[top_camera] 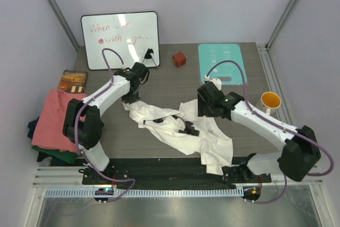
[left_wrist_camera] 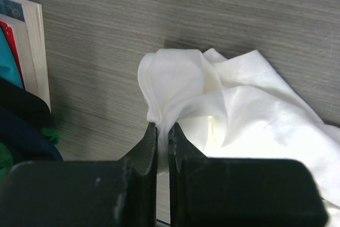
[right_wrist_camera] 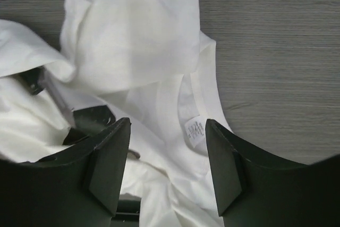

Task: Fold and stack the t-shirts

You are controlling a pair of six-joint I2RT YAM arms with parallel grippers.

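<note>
Two arms reach over the grey bench (top_camera: 175,86), where the white t-shirt (top_camera: 180,131) lies crumpled in a loose band across the middle. The left gripper (left_wrist_camera: 162,127) is pinched together on a fold at the shirt's far-left end, with cloth bunched up just past its fingertips. The right gripper (right_wrist_camera: 167,123) has its jaws wide apart and holds nothing; it hangs over the neckline, where a small label (right_wrist_camera: 194,130) shows between its fingers. At the bench's left edge sits a pile of other shirts: the salmon-pink one (top_camera: 53,118) on top, with the dark green one (top_camera: 58,156) and the navy one (top_camera: 33,127) peeking out beneath. Along the far side stand a whiteboard (top_camera: 120,40), a red cube (top_camera: 179,59) and a teal mat (top_camera: 219,62).
</note>
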